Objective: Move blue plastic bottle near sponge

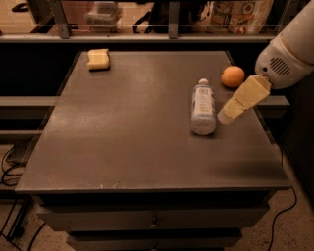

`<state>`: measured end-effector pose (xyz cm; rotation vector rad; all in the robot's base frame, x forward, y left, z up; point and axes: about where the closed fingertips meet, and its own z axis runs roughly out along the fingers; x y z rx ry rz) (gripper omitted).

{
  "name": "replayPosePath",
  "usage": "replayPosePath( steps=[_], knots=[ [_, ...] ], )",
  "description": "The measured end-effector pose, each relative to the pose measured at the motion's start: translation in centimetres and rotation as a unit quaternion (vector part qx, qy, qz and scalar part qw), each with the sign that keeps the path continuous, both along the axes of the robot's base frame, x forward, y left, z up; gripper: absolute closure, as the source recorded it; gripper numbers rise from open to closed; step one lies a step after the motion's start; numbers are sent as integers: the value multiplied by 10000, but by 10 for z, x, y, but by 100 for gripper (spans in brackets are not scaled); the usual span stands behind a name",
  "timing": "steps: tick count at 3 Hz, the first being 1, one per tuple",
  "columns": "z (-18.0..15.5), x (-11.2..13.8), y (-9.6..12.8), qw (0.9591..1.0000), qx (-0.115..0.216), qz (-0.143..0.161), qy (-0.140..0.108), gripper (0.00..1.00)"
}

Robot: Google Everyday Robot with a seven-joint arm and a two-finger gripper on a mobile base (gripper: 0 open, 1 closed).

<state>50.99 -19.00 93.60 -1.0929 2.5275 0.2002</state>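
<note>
The blue plastic bottle [203,107] stands upright right of the middle of the grey table [127,132], its white cap on top. The pale yellow sponge [98,59] sits at the far left corner, well away from the bottle. My gripper [225,116] hangs from the white arm [287,51] at the right and points down-left. Its tip is just right of the bottle and holds nothing.
A round orange fruit [233,76] sits near the table's right edge, behind the gripper. A rail with shelves and packages [235,12] runs behind the table. Drawers [152,220] are below the front edge, and cables lie on the floor at the left.
</note>
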Motion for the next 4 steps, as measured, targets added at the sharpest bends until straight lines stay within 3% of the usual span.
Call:
replayPosePath(
  steps=[1,2,4],
  knots=[
    [-20,24,25,9991,195,-273,277,0],
    [-34,35,39,9981,81,-495,357,0],
    [-76,58,64,9931,152,-880,756,0]
  ],
)
